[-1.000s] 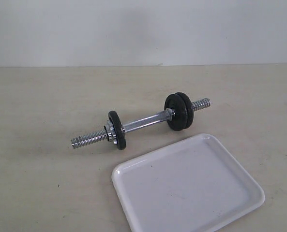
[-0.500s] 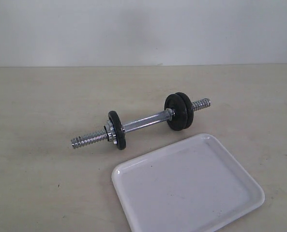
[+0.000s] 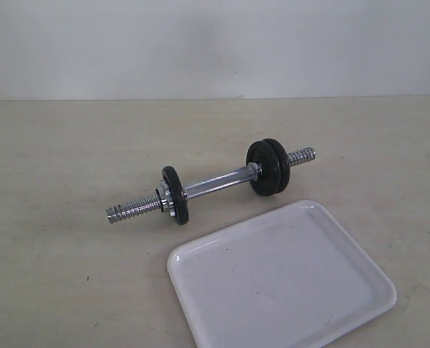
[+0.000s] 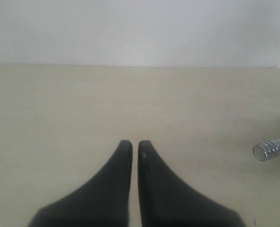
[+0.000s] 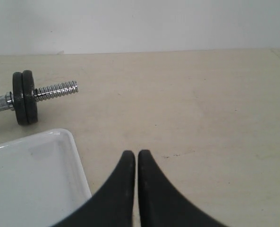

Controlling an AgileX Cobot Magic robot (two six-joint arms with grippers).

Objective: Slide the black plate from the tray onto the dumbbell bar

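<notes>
Jaws clenched on left gripper [image 4: 135, 144] and right gripper [image 5: 136, 155], tips together. On the dumbbell bar [image 3: 215, 183]: paired black plates [image 3: 269, 168] right end, single black plate [image 3: 177, 194] left. White tray [image 3: 287, 279] just beside.

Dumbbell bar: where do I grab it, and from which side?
Probably the smooth middle of the dumbbell bar, from above, jaws across the rod. The single plate and the plate pair hold it off the table, leaving room underneath; the threaded ends sit off-balance.

Lab-style test bench, beige tabletop [image 3: 55, 239], plain white wall [image 3: 200, 43] behind
</notes>
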